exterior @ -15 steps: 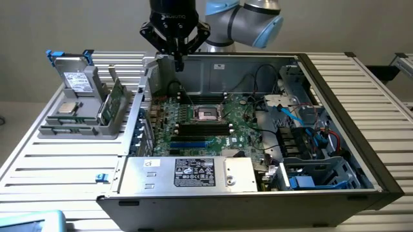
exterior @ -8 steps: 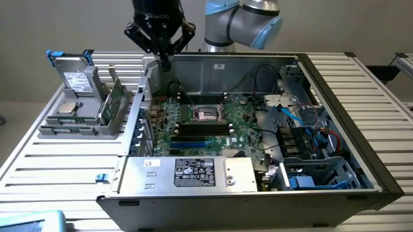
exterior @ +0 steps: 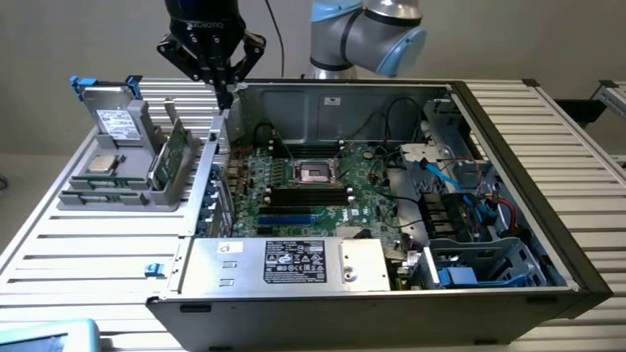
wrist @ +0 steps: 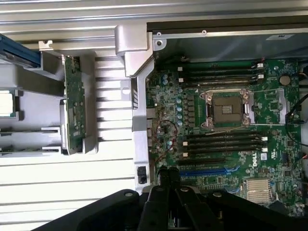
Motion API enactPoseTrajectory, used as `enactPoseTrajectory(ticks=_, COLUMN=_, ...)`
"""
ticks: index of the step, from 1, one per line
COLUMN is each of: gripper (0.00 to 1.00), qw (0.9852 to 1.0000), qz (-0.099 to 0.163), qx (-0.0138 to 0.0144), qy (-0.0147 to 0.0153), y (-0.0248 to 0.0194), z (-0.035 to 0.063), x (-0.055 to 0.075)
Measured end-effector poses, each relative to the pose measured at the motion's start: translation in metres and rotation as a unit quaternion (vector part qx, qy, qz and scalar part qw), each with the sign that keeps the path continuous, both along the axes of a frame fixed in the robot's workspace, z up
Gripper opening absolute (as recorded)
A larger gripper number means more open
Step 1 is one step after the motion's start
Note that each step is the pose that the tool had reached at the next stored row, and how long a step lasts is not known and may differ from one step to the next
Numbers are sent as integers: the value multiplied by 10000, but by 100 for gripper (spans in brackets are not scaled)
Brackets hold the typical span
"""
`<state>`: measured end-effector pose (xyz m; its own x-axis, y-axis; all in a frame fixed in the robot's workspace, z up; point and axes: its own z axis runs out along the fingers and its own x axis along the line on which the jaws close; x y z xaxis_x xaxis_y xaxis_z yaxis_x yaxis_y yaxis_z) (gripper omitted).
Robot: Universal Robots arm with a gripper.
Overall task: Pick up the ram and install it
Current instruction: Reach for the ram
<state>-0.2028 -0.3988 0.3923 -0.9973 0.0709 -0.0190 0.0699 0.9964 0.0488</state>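
Exterior view put the gripper [exterior: 226,89] up by the rear corner of the open computer case [exterior: 333,110], on the exterior view's left, hanging just above the case's edge. Its fingers were drawn together and, from where I stood, had nothing between them. The wrist view [wrist: 168,174] said the same: two dark tips side by side over the edge of the motherboard [wrist: 274,125], with no board in their grip. So I judged the job barely begun, since the ram [exterior: 177,154] had not been picked up. It stood on edge in the grey rack [exterior: 117,199] beside the case, apart from the gripper, and the wrist view showed it as a narrow green strip [wrist: 74,106]. That rack also held a silver boxy drive [exterior: 122,121] upright at the back and a square silver chip [exterior: 102,163] lying in front of it. Inside the case lay the green motherboard [exterior: 284,213], whose black memory slots [wrist: 224,144] all looked unfilled and whose processor socket [wrist: 226,108] sat open and bare. A grey power supply [exterior: 284,262] lay along the near side, with loose cables and a blue-trimmed cage towards the exterior view's right.
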Motion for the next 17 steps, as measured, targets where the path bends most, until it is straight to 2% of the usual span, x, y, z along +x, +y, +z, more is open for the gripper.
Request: enactPoseTrajectory(ticks=17, gripper=11, qw=10000, qz=3, qx=0, qy=3, y=0, z=-16, x=-751)
